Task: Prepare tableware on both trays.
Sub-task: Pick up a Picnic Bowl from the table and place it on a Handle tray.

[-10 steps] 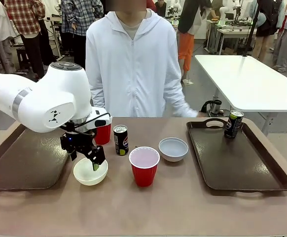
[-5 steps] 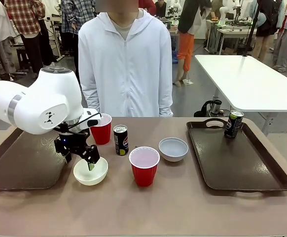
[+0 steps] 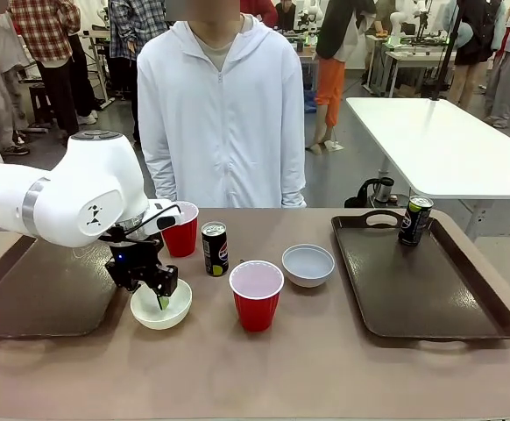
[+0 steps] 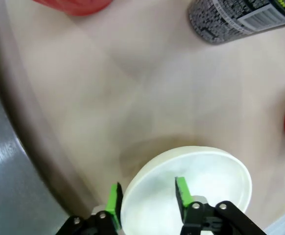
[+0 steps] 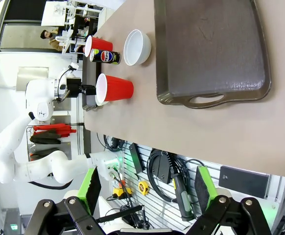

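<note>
A white bowl [image 3: 162, 307] sits on the table beside the left tray [image 3: 36, 285]. My left gripper [image 3: 159, 296] is down at it and closing. In the left wrist view one green pad [image 4: 114, 198] is outside the bowl's [image 4: 206, 171] rim and the other inside, so the left gripper [image 4: 148, 196] straddles the rim. A black can [image 3: 214, 248] and a red cup [image 3: 181, 231] stand just behind. Another red cup [image 3: 256, 296] and second bowl [image 3: 308, 265] are mid-table. The second can [image 3: 415, 219] stands on the right tray [image 3: 421, 289]. My right gripper [image 5: 147, 188] hangs open off the table's end.
A person in a white hooded jacket [image 3: 220, 114] stands at the far edge, arms down. Cables and tools [image 5: 167, 171] lie below the table edge in the right wrist view. A white table [image 3: 439, 145] stands behind at the right.
My left arm shifted slightly left and lowered its gripper over the bowl's rim. The person pulled a hand back from the right tray and now stands upright.
</note>
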{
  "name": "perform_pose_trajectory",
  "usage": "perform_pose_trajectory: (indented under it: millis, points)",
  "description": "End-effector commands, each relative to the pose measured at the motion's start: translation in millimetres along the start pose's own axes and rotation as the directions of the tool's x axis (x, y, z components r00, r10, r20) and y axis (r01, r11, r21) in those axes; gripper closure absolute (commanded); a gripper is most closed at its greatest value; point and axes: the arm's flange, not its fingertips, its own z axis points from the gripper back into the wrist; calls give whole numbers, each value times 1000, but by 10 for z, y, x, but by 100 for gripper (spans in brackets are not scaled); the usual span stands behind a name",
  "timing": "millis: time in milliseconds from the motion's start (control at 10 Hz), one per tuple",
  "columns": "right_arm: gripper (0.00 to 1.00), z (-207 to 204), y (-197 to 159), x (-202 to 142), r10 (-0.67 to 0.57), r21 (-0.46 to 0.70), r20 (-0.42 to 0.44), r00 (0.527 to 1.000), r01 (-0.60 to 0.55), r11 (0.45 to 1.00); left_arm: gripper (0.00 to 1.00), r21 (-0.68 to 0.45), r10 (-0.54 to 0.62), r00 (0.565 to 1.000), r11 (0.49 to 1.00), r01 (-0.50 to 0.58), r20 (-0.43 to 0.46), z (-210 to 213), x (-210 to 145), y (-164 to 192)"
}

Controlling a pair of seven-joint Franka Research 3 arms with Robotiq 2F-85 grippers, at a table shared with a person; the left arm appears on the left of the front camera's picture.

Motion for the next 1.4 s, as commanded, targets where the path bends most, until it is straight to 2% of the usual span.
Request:
perform_pose_trajectory:
  millis: [0, 200, 700, 1100, 1300]
  points:
    - [0, 2, -9, -2, 1, 6, 0, 1000, -1, 1000, 80, -9, 10, 1000, 1000, -10, 9, 71, -18, 32]
    - [0, 2, -9, -2, 1, 6, 0, 1000, -1, 1000, 100, 1, 15, 1000, 1000, -15, 5, 100, -26, 45]
    - [0, 2, -9, -2, 1, 6, 0, 1000, -1, 1000, 100, 8, 40, 999, 999, -39, -9, 299, -73, 161]
    - [0, 2, -9, -2, 1, 6, 0, 1000, -1, 1000, 100, 12, 75, 997, 997, -76, 35, 1186, -463, 333]
    - [0, 2, -9, -2, 1, 6, 0, 1000, -1, 1000, 100, 30, 84, 995, 996, -86, 58, 1421, -633, 542]
